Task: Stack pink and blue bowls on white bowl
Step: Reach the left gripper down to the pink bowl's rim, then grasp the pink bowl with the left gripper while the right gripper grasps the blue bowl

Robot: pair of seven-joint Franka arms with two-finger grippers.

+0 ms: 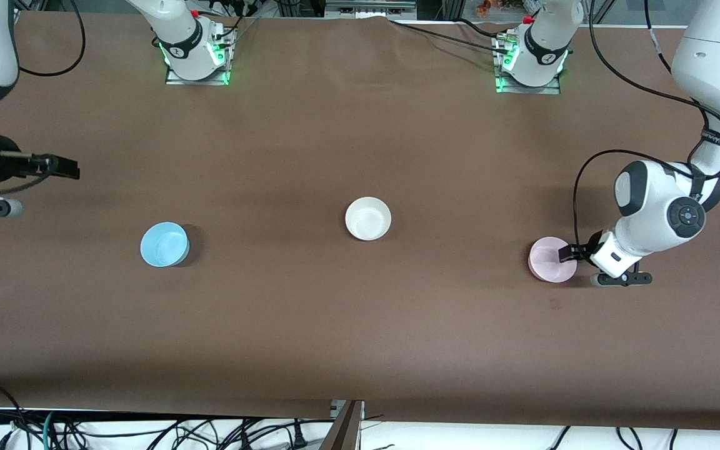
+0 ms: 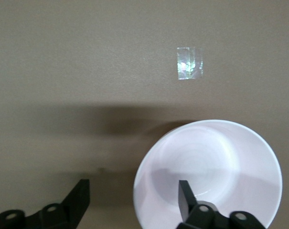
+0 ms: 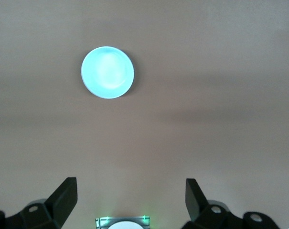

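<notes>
Nothing was stacked: 3 bowls sat apart. Left gripper (image 1: 569, 253) straddled the pink bowl's (image 1: 547, 259) rim, fingers not yet clamped. Right gripper (image 1: 63, 167) moved, wide, above the table (image 1: 360, 325) near the blue bowl (image 1: 164, 244); white bowl (image 1: 367, 218) sat empty.

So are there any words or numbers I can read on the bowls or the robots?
None can be read.
Pink bowl, blue bowl, white bowl: plain, no writing.
Strap on the left arm: some lettering, too small to read.
Round marks on the arm bases: too blurred to read.

White bowl (image 1: 368, 218) between blue bowl (image 1: 164, 244) and pink bowl (image 1: 550, 259).
</notes>
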